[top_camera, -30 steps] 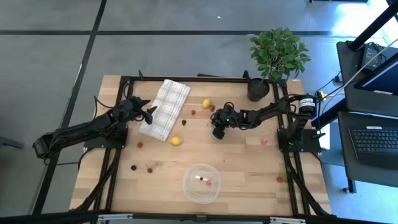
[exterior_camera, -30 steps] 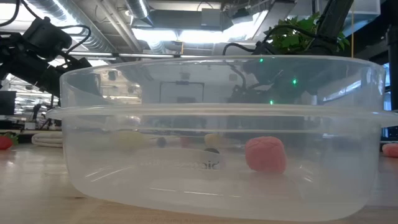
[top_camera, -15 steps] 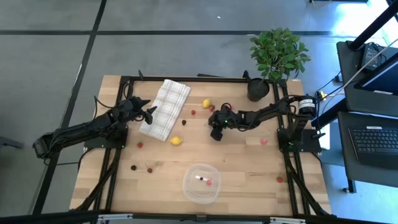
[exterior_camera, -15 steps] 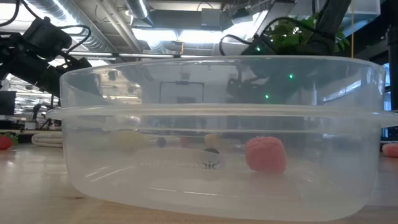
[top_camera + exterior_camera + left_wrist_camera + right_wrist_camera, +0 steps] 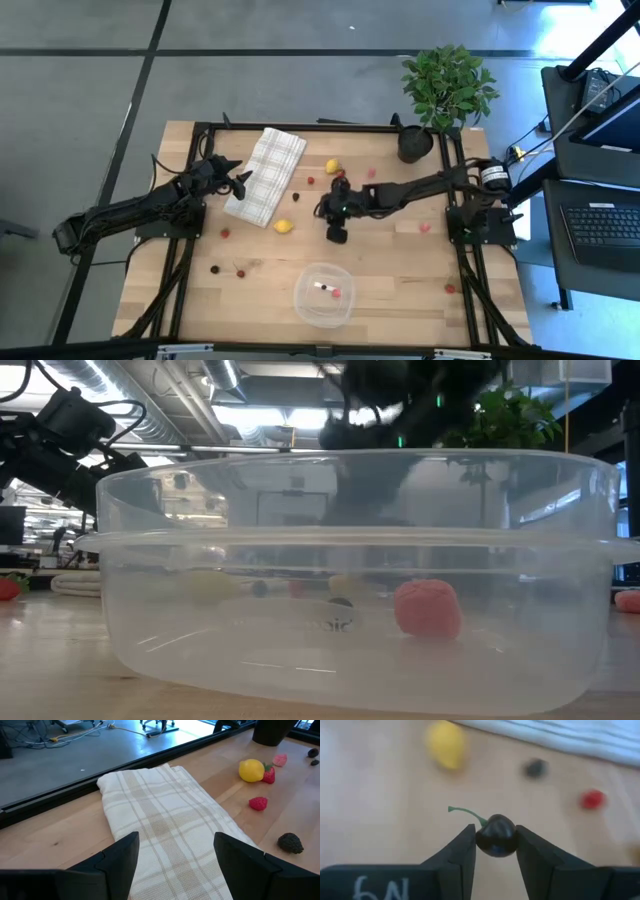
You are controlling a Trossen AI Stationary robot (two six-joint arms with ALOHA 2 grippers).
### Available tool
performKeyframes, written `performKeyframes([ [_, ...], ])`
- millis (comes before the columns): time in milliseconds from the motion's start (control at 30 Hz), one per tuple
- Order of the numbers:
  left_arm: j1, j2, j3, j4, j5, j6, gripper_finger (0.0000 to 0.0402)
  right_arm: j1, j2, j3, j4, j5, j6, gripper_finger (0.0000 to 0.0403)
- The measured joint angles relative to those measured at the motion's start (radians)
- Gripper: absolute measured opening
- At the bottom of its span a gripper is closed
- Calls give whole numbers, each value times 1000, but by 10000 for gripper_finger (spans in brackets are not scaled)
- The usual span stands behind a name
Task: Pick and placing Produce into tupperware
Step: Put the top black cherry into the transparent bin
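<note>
Now our right pincer (image 5: pixel 337 234), clamped on a dark cherry (image 5: pixel 495 835), has swung from centre frame toward the tupperware (image 5: pixel 323 295); left pincer (image 5: pixel 240 181) gapes idle.

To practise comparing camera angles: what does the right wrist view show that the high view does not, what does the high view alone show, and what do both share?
Only the right wrist view shows what the right gripper holds: a dark cherry with a green stem.

Only the high view shows the tupperware, the potted plant, and the left gripper, open beside the checked cloth.

Both show a yellow lemon and scattered red pieces on the wooden table.
</note>
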Motion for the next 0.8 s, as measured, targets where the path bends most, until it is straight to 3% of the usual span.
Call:
performKeyframes([
  [267,0,0,0,0,0,-3,250,179,-2,143,-96,-32,18,124],
  [567,0,0,0,0,0,-3,250,319,18,107,43,-39,159,124],
  [800,0,0,0,0,1,-4,250,384,127,105,162,-61,174,125],
])
